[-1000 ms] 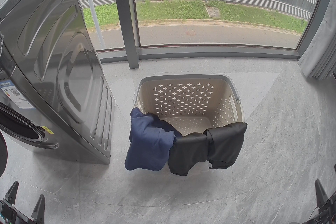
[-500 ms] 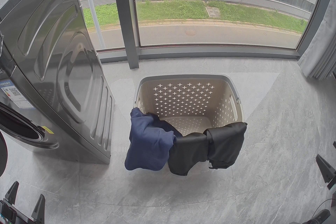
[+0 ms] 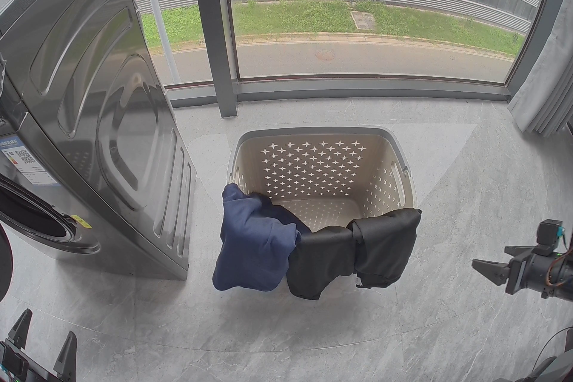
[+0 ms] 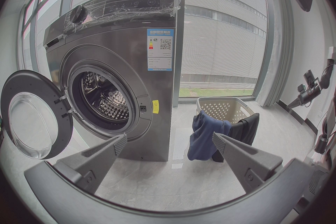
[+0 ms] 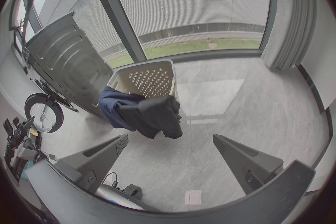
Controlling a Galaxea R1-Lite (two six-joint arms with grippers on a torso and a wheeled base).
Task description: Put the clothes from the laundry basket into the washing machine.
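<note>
The clothes are two pieces draped over the basket's (image 3: 316,131) near rim, partly inside and mostly hanging down its outer wall: a blue garment (image 3: 255,246) at the near left corner and a black garment (image 3: 352,252) beside it, running along the rim to the near right corner. The two overlap where they meet. The beige basket has star-shaped holes in its walls and stands on the grey floor (image 3: 453,174), with its bare bottom showing behind the clothes. The washer (image 3: 89,102) stands on the floor just to the left of the basket, apart from it. In the left wrist view its round door (image 4: 33,119) is swung wide open and the steel drum (image 4: 103,100) can be seen inside. Beyond the basket, a window (image 3: 370,1) runs along the floor's far edge, and a curtain (image 3: 546,85) hangs at the far right corner. The left gripper (image 3: 49,324) is high over the floor's near left corner, its fingers spread wide and holding nothing, with the washer's front and the basket ahead of it (image 4: 168,136). The right gripper (image 3: 492,264) hangs over the floor's right edge, well to the right of the basket and pointing toward it, with its fingers likewise spread and bare (image 5: 169,137).
</note>
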